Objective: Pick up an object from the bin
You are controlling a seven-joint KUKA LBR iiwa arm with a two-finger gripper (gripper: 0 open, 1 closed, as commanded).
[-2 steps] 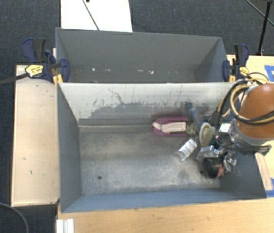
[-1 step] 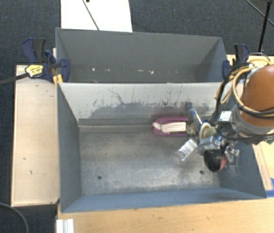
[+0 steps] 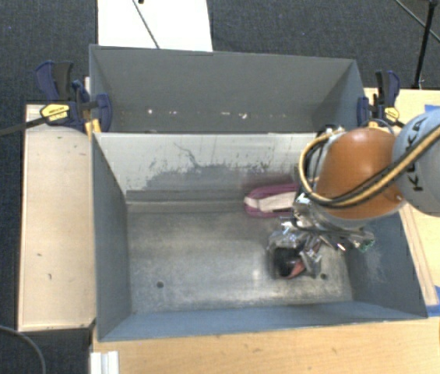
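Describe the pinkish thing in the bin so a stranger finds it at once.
Take the grey metal bin and look along the foot of its back wall, right of the middle. There, just left of the arm's orange cover, lies a flat pink-and-white thing. Its only near neighbour, nearer the front, is dark with a red spot.

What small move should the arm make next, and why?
Probably ease straight down a little: the gripper hangs low at the right of the bin, directly above a small dark thing with a red patch, while the pink and white thing by the back wall lies apart from it.
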